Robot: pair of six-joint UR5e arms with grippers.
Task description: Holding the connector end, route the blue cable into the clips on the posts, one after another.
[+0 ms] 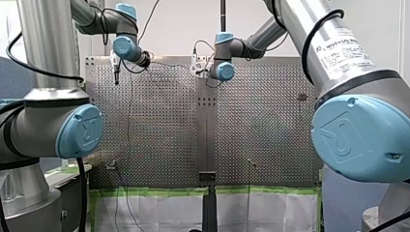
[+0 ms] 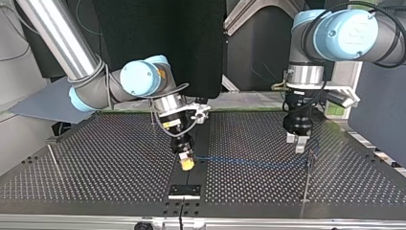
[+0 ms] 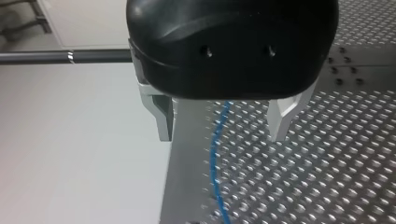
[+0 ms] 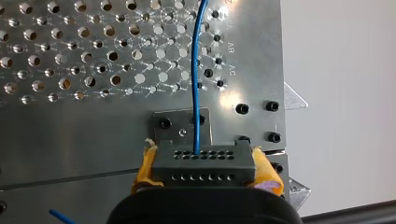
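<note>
Risk: right gripper [image 2: 186, 163] jaws clamp connector [image 4: 201, 167], left gripper [image 3: 220, 133] jaws stand wide over blue cable [image 3: 214, 163], so taut pull could twist connector loose.

You are in a robotics lab: a silver perforated metal table [image 1: 159, 121] edged with green tape [image 1: 154, 192], my left silver arm with pale blue joint caps [image 1: 80, 130] and my right arm alike [image 1: 358, 133] at its sides, a black curtain [image 2: 158, 33] behind them, a plain white wall [image 1: 183, 24].
</note>
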